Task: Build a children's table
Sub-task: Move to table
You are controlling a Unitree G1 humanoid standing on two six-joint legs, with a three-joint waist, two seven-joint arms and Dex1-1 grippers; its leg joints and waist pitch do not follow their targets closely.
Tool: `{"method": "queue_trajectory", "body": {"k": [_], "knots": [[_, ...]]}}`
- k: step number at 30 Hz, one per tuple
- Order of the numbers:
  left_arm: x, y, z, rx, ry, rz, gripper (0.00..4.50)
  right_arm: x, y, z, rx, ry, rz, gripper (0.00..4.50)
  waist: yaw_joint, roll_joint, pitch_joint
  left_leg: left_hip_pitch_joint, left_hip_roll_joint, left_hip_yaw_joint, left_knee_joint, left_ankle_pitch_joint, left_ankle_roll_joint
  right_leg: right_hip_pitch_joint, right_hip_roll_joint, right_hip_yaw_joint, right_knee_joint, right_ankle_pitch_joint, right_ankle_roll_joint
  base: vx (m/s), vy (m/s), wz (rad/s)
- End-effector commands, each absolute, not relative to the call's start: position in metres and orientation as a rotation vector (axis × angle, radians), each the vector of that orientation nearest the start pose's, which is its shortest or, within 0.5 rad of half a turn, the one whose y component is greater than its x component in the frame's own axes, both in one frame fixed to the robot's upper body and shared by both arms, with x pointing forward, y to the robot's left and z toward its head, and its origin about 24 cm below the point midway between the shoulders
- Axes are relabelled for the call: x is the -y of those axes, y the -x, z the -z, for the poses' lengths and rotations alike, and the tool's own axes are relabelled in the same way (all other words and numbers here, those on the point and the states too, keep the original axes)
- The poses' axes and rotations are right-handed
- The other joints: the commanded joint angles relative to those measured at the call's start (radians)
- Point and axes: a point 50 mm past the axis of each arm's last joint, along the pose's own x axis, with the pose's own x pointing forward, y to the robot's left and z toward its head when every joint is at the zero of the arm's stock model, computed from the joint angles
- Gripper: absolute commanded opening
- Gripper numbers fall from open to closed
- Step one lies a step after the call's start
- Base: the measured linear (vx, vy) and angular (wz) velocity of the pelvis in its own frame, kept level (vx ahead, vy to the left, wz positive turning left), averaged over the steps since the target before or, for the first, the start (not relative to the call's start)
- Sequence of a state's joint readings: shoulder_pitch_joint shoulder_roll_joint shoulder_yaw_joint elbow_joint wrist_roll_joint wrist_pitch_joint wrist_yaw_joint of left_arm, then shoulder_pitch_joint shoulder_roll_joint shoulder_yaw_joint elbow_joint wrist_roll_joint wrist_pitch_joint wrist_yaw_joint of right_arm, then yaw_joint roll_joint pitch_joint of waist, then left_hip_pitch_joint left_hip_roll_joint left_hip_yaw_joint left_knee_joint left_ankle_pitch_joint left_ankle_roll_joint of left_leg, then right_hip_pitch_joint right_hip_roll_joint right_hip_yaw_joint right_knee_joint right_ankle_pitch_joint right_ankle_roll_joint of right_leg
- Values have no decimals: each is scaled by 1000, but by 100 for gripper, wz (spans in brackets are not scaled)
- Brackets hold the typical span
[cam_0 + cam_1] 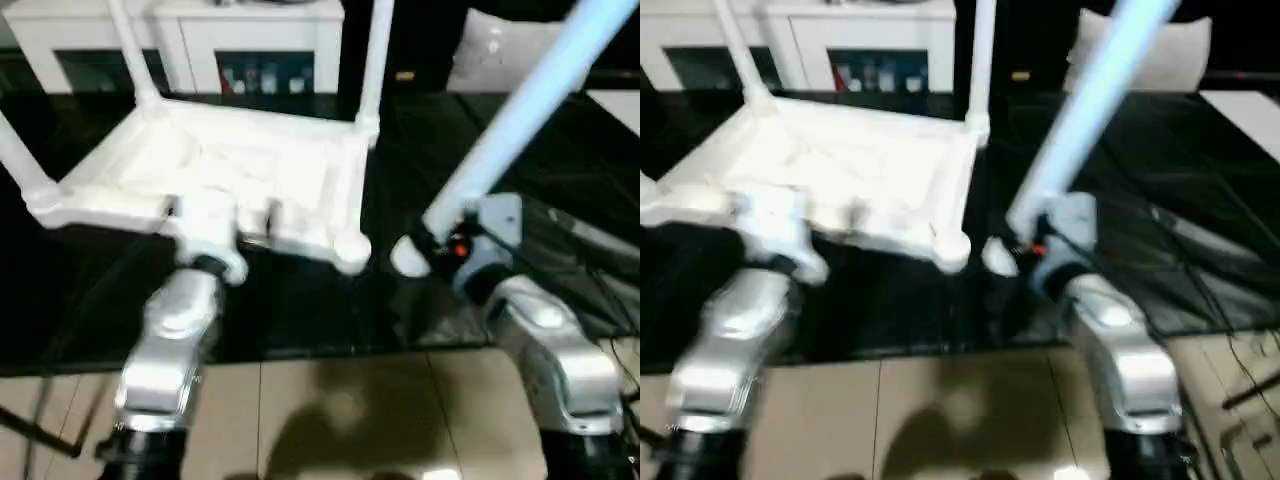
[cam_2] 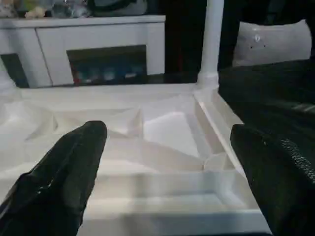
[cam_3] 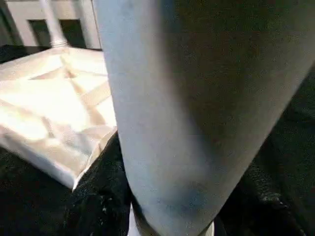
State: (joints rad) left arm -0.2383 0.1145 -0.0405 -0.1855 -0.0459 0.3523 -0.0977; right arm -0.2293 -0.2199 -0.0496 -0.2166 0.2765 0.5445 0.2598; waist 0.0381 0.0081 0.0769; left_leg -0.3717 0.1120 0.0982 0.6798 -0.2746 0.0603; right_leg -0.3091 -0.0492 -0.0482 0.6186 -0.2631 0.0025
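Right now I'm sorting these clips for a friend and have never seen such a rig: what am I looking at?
A humanoid robot is building a children's table. Two pictures come from its head, looking down over its silver forearms; two come from its wrists. The table top lies upside down on the black work table, with three legs already standing up. The left gripper hovers open at the top's near edge. The right gripper, jaws closed on it, holds the fourth leg tilted, beside the empty near corner socket.
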Motion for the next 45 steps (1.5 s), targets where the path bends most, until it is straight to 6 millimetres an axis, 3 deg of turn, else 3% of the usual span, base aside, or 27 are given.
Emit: {"method": "queue_trajectory", "body": {"k": [1, 2, 3, 4, 6, 8, 9, 11, 13, 16, 17, 18, 19, 22, 23, 24, 25, 26, 29, 30, 31, 32, 33, 35, 36, 38, 45], "knots": [[-145, -291, -113, 57, -101, 174, 450, 153, -286, -112, -73, -50, -369, 186, 19, 6, -55, -32, 62, -6, -82, 102, 11, 79, -109, 49, -121, -265, -293, 104, 51, -2], [-145, -290, -113, 57, -102, 174, 450, 153, -286, -111, -73, -49, -370, 186, -14, 46, -57, 50, 119, -55, -146, 4, 35, 12, -17, -9, -50, -215, -214, 148, 80, 1], [-145, -290, -113, 57, -102, 174, 450, 153, -286, -111, -73, -49, -370, 186, -49, 51, -62, 133, 170, -125, -169, -132, 94, -61, -7, -20, 52, -168, -146, 146, 63, 0], [-145, -290, -113, 57, -102, 174, 450, 153, -286, -111, -73, -48, -372, 186, -53, 48, -79, 169, 177, -151, -153, -87, 189, -107, -15, -18, 91, -111, -50, 146, 63, 0], [-145, -291, -112, 56, -103, 174, 450, 153, -286, -111, -74, -46, -375, 186, -48, 22, -81, 161, 170, -116, -137, 145, 348, -161, -42, 2, 111, -13, 54, 97, 11, 8], [-145, -291, -112, 56, -104, 174, 450, 153, -286, -111, -74, -44, -376, 186, -45, 3, -79, 140, 125, -74, -123, 162, 337, -155, -57, 19, 57, 68, 23, 90, -36, 8], [-145, -291, -112, 56, -105, 175, 450, 153, -286, -111, -74, -44, -376, 186, -12, -56, -68, 28, -3, 18, -68, -83, 203, -14, -132, 112, -83, -61, -67, 0, 0, 0], [-146, -290, -111, 54, -105, 176, 450, 153, -286, -110, -75, -43, -378, 186, 22, -64, -75, -43, -4, -8, 44, -29, 64, 78, -204, 168, -116, -350, -171, 81, -86, -1], [-146, -291, -111, 53, -106, 176, 450, 152, -285, -109, -77, -41, -380, 186, 25, -41, -59, -54, 13, -19, 32, 42, -10, 72, -184, 137, -121, -369, -254, 110, -71, -10], [-146, -291, -111, 52, -106, 176, 450, 152, -285, -109, -78, -39, -380, 186, 2, 24, -44, -12, 76, -13, -126, 20, -7, 38, -61, 15, -106, -350, -239, 98, 34, -1], [-146, -291, -110, 51, -107, 176, 450, 152, -285, -109, -79, -37, -381, 186, -11, 36, -59, 27, 103, -39, -142, -35, 11, 11, -24, -1, -68, -292, -209, 129, 98, 0], [-146, -291, -110, 50, -108, 177, 450, 153, -285, -109, -79, -36, -381, 186, -61, 50, -83, 152, 168, -140, -163, -98, 123, -86, -11, -24, 56, -120, -123, 125, 68, 3], [-146, -291, -110, 49, -110, 179, 450, 153, -285, -109, -79, -36, -381, 186, -53, 56, -80, 162, 171, -148, -157, -72, 175, -107, -15, -20, 76, -101, -80, 125, 68, 3], [-146, -290, -110, 49, -113, 180, 450, 152, -285, -109, -77, -39, -381, 186, -52, 13, -75, 151, 148, -100, -139, 66, 333, -142, -54, 9, 63, 20, 0, 92, 16, 6], [-146, -290, -109, 48, -113, 180, 450, 152, -285, -109, -77, -40, -381, 186, -52, -7, -73, 123, 110, -71, -128, 39, 311, -113, -69, 27, 13, 64, -24, 83, -60, 8], [-146, -290, -109, 47, -115, 179, 450, 152, -285, -109, -77, -40, -384, 186, -1, -64, -76, -19, -22, 20, -7, -67, 190, 64, -172, 149, -109, -70, -164, 82, -66, 5], [-146, -290, -109, 47, -115, 179, 450, 152, -285, -109, -77, -40, -384, 186, 19, -52, -76, -41, -1, 2, 24, -36, 139, 90, -214, 168, -120, -153, -216, 82, -66, 5], [-146, -290, -109, 46, -116, 179, 450, 152, -285, -109, -77, -39, -386, 186, 23, -50, -73, -65, 11, -7, 37, 22, 43, 99, -198, 148, -111, -209, -263, 87, -54, -8], [-145, -290, -108, 35, -121, 198, 450, 153, -287, -110, -73, -33, -377, 186, 25, -8, -54, -36, 51, -9, -53, 80, 0, 66, -139, 75, -122, -260, -311, 83, -25, -2], [-142, -290, -108, 26, -111, 230, 450, 155, -288, -110, -69, -28, -363, 186, 0, 33, -63, 19, 105, -28, -134, 77, 34, 14, -40, 8, -67, -160, -212, 109, 69, 4], [-140, -291, -108, 24, -109, 258, 450, 157, -290, -111, -65, -24, -353, 186, -14, 40, -84, 82, 137, -62, -125, 144, 70, -31, -28, -3, -17, -54, -190, 109, 69, 4], [-136, -292, -108, 16, -123, 302, 450, 159, -291, -111, -60, -17, -341, 186, -32, 44, -98, 106, 153, -99, -105, 338, 159, -69, -37, -3, 19, 79, -148, 105, 78, 7], [-136, -292, -108, 16, -123, 302, 450, 159, -291, -111, -60, -17, -341, 186, -26, 38, -99, 110, 155, -101, -83, 496, 200, -89, -50, 10, 21, 142, -126, 0, 0, 0], [-131, -295, -108, 7, -142, 380, 450, 160, -294, -112, -51, -10, -331, 186, 0, 11, -98, 53, 106, -65, -44, 768, 195, -66, -97, 52, 0, 360, -116, 33, 32, 1], [-130, -297, -109, 4, -147, 413, 450, 160, -295, -113, -44, -3, -328, 186, 18, -1, -112, 4, 55, -28, -50, 726, 108, -16, -85, 62, 22, 584, -144, 0, 0, 0], [-129, -300, -108, -21, -139, 467, 450, 160, -296, -113, -44, -5, -340, 186, 31, 4, -104, -9, 65, -18, -67, 534, 36, -14, -86, 56, 18, 584, -171, -26, -6, 0], [-128, -308, -107, -122, -346, 767, 450, 167, -302, -112, -79, -41, -414, 186, 30, 14, -62, 15, 99, 9, -137, -145, -79, -21, -107, 62, -56, -111, -244, -77, -32, 2]]}}
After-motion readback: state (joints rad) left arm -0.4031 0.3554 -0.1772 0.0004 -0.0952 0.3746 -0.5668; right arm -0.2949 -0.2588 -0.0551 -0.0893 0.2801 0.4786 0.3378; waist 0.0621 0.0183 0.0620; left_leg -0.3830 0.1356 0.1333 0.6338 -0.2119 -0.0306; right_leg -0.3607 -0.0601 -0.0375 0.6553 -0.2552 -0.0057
